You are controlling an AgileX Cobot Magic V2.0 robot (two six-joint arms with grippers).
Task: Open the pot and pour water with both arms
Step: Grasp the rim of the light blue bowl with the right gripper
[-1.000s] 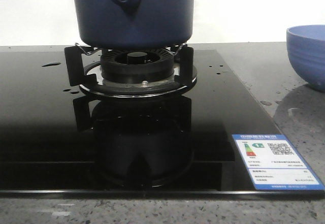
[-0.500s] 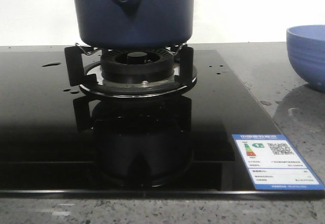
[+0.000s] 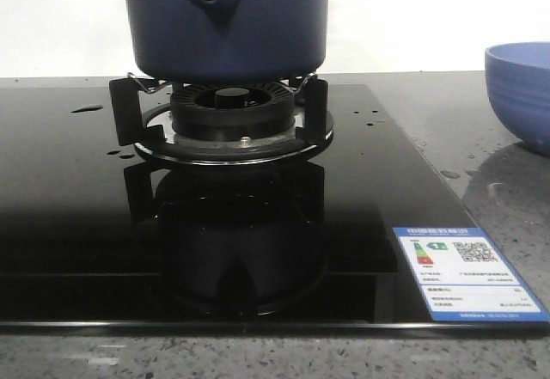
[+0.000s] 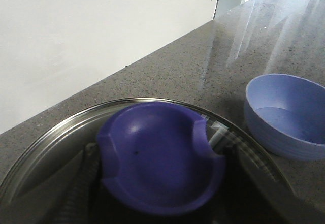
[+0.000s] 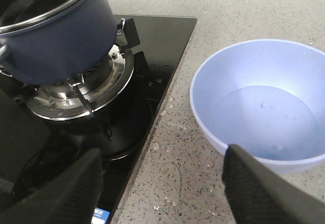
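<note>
Between my right claw's (image 5: pixel 162 183) two dark fingers, which are standing wide apart and gripping nothing, I am looking down on grey countertop (image 5: pixel 167 148), with the light blue bowl (image 5: pixel 264 107) just beyond one finger and the stove just beyond the other. My left claw I am not seeing whole: its wrist view is showing dark finger shapes either side of the purple knob (image 4: pixel 157 163) of the glass lid (image 4: pixel 45 137), but whether they are pinching it I cannot tell.

Further out, the pot (image 3: pixel 225 27) is sitting on the burner's (image 3: pixel 230 108) black supports at the middle of the black glass cooktop (image 3: pixel 69 224), its handle mount facing the front camera. From my right wrist its steel rim is showing, with the lid still on it. The bowl is standing on the counter to the right of the cooktop, apart from it, and it is already holding what looks like a shallow pool of water (image 5: pixel 269 122). Drops are lying on the glass and on the stone.

What is worrying me: those wet surfaces. A slick pot wall could be slipping in my right claw as I tilt, and the lid could be sliding off its knob grip if the hold is loose. Pouring too fast could also be overshooting the bowl's near rim.
</note>
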